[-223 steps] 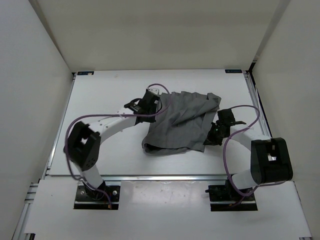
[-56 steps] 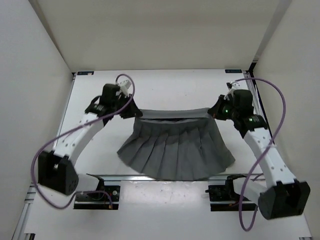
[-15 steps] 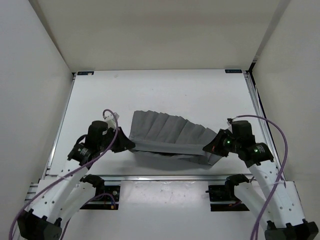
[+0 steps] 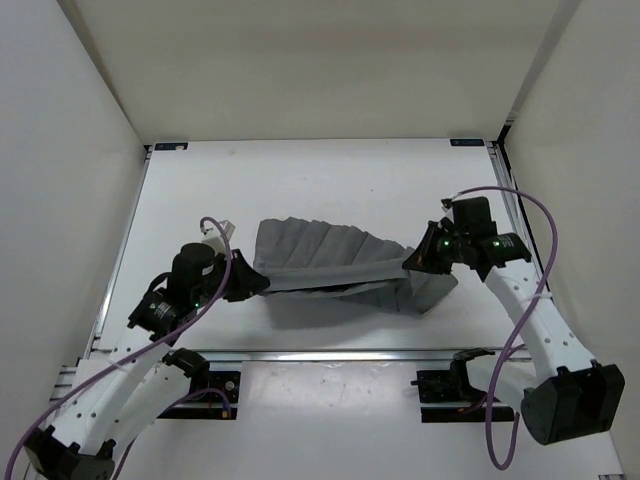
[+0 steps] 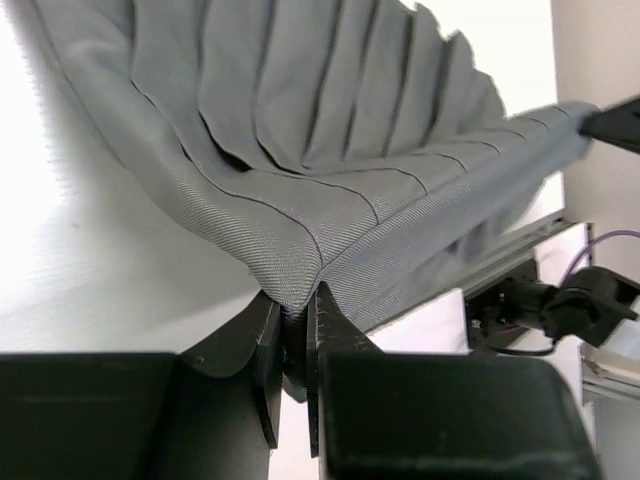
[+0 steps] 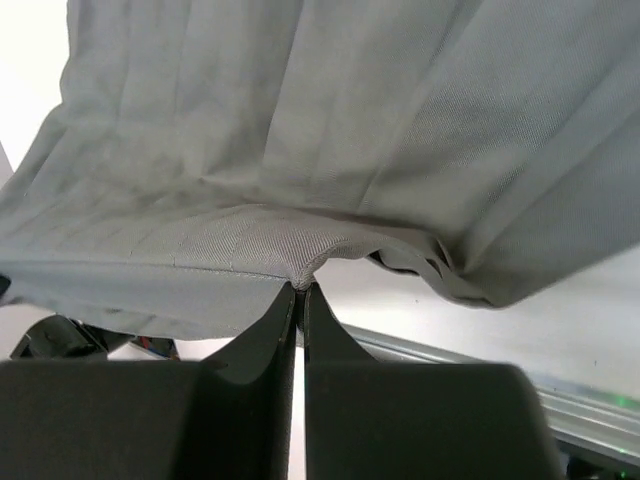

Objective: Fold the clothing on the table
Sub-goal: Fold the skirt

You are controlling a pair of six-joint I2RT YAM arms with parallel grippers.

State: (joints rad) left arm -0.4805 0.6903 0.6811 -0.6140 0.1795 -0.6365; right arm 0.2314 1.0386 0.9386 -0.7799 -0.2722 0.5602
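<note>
Two pinch points on the dark grey pleated skirt (image 4: 345, 262), one at each end of the waistband (image 4: 330, 277).
- Left jaws: nipped onto a folded waistband corner, only a sliver of cloth between the tips in the left wrist view.
- Right jaws: pressed together on a small peak of waistband fabric, pleats (image 6: 330, 90) spreading away beyond.

Skirt strung between the two over the near-middle of the white tabletop (image 4: 330, 175). Waistband pulled into a taut strip, pleated fan lying on the surface behind it, a loose bunch sagging below the right end.

Judged mid-straightening, with the waistband held up in front of the pleats.

Risks, as judged:
- Slip-out at either pinch: thin fabric, very little bite, band under tension. More pull apart likely to strip a corner free.
- Skewed layout: right end farther back than left, so skirt unlikely to lie squarely if laid down like this.
- Bunching: slack at the right end liable to get trapped under the skirt as a lump.
- Pleats opening or crossing if dragged over the tabletop.

Containers: none in view, nothing held inside anything.
</note>
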